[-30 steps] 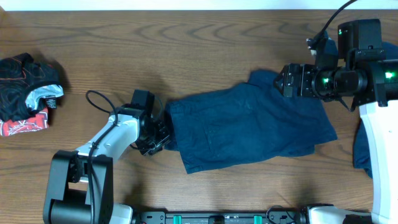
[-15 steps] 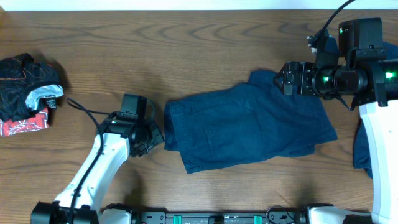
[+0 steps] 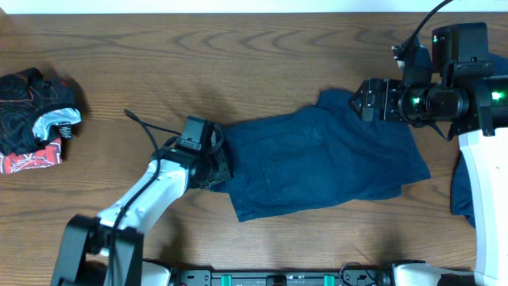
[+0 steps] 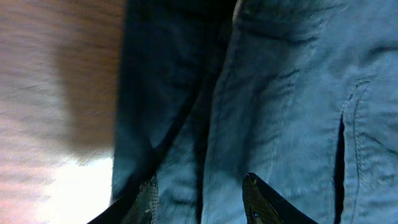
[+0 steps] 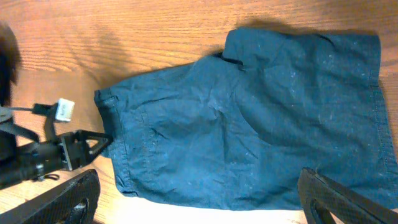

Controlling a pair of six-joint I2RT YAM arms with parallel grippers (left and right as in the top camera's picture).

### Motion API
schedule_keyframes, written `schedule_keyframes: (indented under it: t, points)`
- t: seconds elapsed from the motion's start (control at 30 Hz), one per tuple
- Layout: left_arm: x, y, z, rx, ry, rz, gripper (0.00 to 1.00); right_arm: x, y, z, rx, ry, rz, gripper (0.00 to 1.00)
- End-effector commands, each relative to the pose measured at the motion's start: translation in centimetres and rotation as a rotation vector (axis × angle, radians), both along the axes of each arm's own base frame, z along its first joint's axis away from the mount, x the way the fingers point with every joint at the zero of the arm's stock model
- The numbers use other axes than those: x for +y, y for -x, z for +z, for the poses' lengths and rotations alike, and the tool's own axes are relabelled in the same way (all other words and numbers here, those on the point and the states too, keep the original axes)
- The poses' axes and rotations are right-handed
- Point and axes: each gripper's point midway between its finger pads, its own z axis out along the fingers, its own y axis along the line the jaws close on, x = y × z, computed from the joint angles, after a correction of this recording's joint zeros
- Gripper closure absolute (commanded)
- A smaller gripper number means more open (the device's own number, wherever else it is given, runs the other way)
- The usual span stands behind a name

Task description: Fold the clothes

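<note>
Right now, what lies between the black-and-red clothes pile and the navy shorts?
Overhead view: past the clothes pile, bare wooden table, then the left gripper on its arm, fingertips over the navy shorts' waistband end.

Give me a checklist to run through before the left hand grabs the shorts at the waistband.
1. Left hand positioned at the waistband end of the shorts: ok.
2. Left hand open, no cloth pinched yet: ok, its fingers stand apart.
3. Right hand open and empty: ok, it is at the leg end.
4. Shorts lying smooth: not ok, they are wrinkled and layers overlap along the far edge.
5. Blue piece apart from the shorts: ok, bare wood shows between them.
</note>
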Motion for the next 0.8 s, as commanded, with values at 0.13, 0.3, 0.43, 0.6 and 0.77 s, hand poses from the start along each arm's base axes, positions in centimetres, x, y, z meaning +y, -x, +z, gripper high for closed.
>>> schedule_keyframes:
  t: [0.13, 0.3, 0.43, 0.6, 0.77]
  points:
    - [-1.2, 0.3, -1.9, 0.049, 0.04, -0.048, 0.65, 0.2, -0.1, 0.2, -0.006, 0.002, 0.013, 0.01]
    - [-1.5, 0.2, -1.5, 0.035, 0.049, -0.06, 0.66, 0.2, -0.1, 0.2, -0.006, 0.002, 0.013, 0.01]
    - [-1.5, 0.2, -1.3, 0.026, 0.05, -0.069, 0.54, 0.2, -0.1, 0.2, -0.006, 0.003, 0.013, 0.01]
    - [-2.1, 0.2, -0.5, 0.007, 0.07, -0.083, 0.45, 0.2, 0.0, 0.2, -0.005, 0.003, 0.013, 0.01]
    - [-2.7, 0.1, 0.9, -0.042, 0.083, -0.109, 0.45, 0.2, -0.1, 0.2, -0.005, 0.002, 0.014, 0.01]
